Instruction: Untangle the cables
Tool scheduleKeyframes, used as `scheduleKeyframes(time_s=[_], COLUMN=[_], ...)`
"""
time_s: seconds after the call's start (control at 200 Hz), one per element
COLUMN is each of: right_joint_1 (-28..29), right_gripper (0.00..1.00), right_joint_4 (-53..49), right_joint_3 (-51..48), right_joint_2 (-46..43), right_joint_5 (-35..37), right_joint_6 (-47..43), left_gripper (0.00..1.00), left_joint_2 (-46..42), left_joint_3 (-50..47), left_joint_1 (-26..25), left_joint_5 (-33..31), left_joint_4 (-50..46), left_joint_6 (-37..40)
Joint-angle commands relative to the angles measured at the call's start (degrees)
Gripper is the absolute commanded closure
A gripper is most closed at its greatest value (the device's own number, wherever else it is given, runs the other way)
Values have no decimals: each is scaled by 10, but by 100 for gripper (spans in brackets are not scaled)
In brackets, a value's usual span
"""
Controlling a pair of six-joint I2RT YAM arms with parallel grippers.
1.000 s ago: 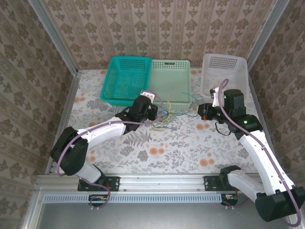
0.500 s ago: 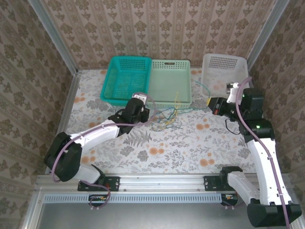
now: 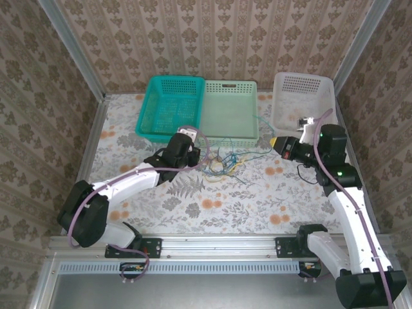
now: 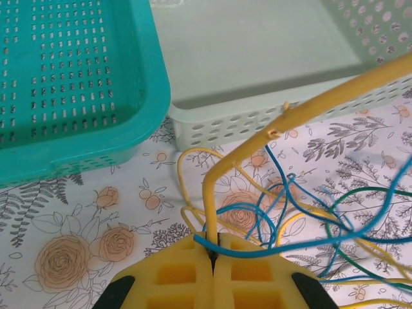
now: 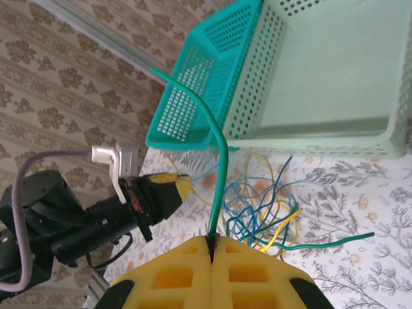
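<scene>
Left hand (image 4: 212, 250) is clamped tight on a yellow cable (image 4: 309, 106) — in the left wrist view it leaves the pad seam, climbs, then runs off toward 2 o'clock. A blue cable (image 4: 293, 228) crosses right at the pad tips; can't tell if it's pinched too.

Right hand (image 5: 211, 244) is fully closed on a green cable (image 5: 217, 145), which rises from the seam toward 12 in the right wrist view.

Top view: the cables (image 3: 222, 165) lie as a loose tangle mid-bench (image 3: 193, 212). Left hand is just beside the tangle at its 9 o'clock. Right hand is apart at its 2 o'clock, with thin strands strung across to it.

Past the tangle at 12: teal basket (image 3: 175, 78) and pale green basket (image 3: 230, 82), side by side and touching. White basket (image 3: 302, 76) stands apart at 1–2 o'clock, behind the right hand.
</scene>
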Motion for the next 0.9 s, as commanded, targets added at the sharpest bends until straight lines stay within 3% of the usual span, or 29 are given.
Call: scheduleKeyframes(time_s=[0.0, 0.3, 0.74, 0.84, 0.895], right_joint_1=[21, 91, 91, 92, 96], right_gripper=[100, 100, 100, 85, 67], right_joint_4=[35, 40, -16, -19, -24], right_joint_3=[-24, -77, -99, -94, -88], right_joint_2=[4, 75, 186, 206, 209], right_joint_5=[0, 74, 180, 184, 188], right_joint_6=[8, -27, -11, -18, -28], left_gripper=[100, 100, 100, 100, 100], left_joint_2=[-8, -6, -3, -3, -3], left_joint_3=[-4, -7, 1, 1, 1], left_joint_1=[0, -22, -23, -24, -25], left_joint_5=[12, 34, 38, 43, 47], left_joint_4=[11, 50, 68, 73, 74], left_joint_6=[13, 22, 15, 15, 16])
